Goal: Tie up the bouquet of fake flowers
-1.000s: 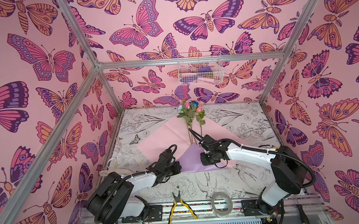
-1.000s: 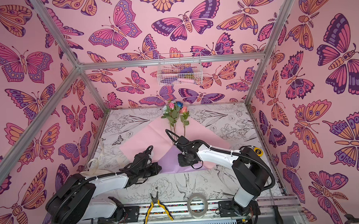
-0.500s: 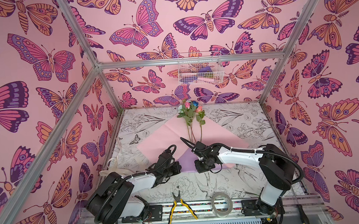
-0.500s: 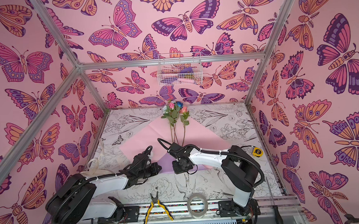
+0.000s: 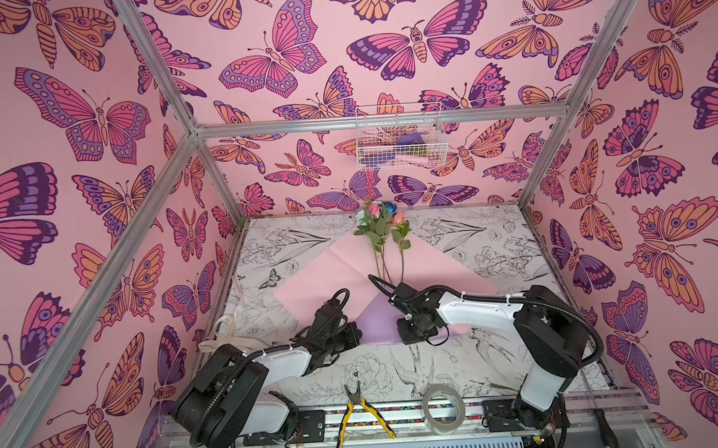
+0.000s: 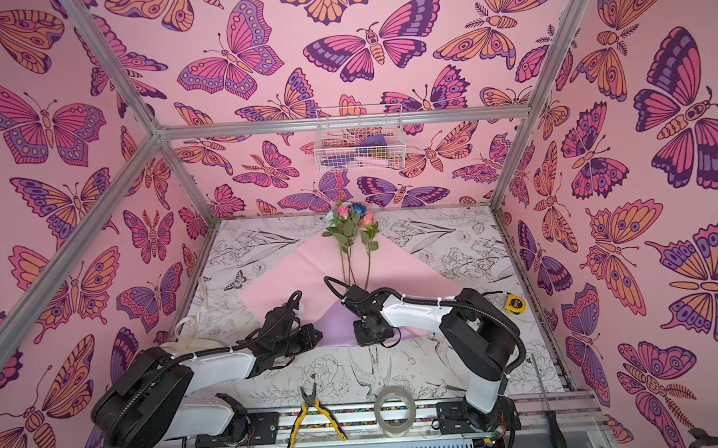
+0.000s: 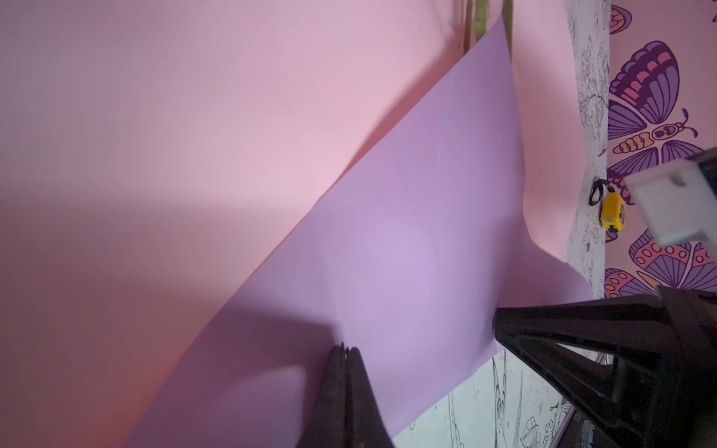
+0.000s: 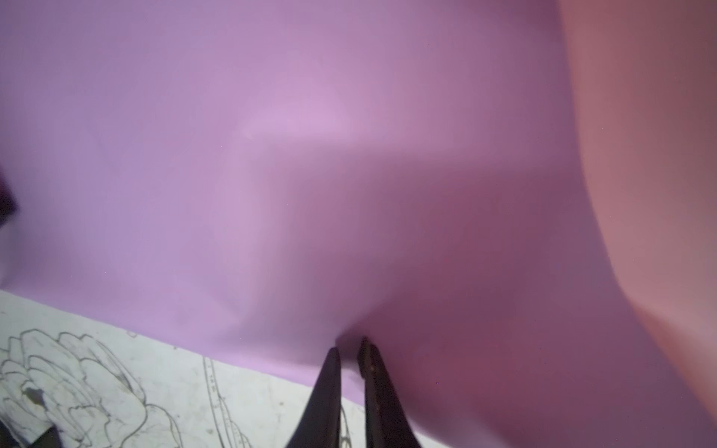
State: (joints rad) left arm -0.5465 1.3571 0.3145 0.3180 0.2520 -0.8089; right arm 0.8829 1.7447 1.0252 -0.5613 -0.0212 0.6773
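Lilac paper (image 5: 376, 324) held at one spot.
Left claw (image 7: 345, 349) squeezed tight on it; right claw (image 8: 349, 347) almost closed, at its near edge.

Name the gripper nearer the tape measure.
Right. The right gripper is at the paper on the side toward the tape measure; the left gripper holds its opposite edge, farther away.

Both top views look steeply down from high above the front edge. They share almost the same sight of the whole counter (image 5: 475, 245) (image 6: 445, 246), both arms and the walls (image 5: 94, 120). Each wrist camera sits very close over the paper (image 7: 407, 252) (image 8: 271, 155), facing out past its own tips: the left end effector (image 7: 346, 349) and the right end effector (image 8: 349, 345).
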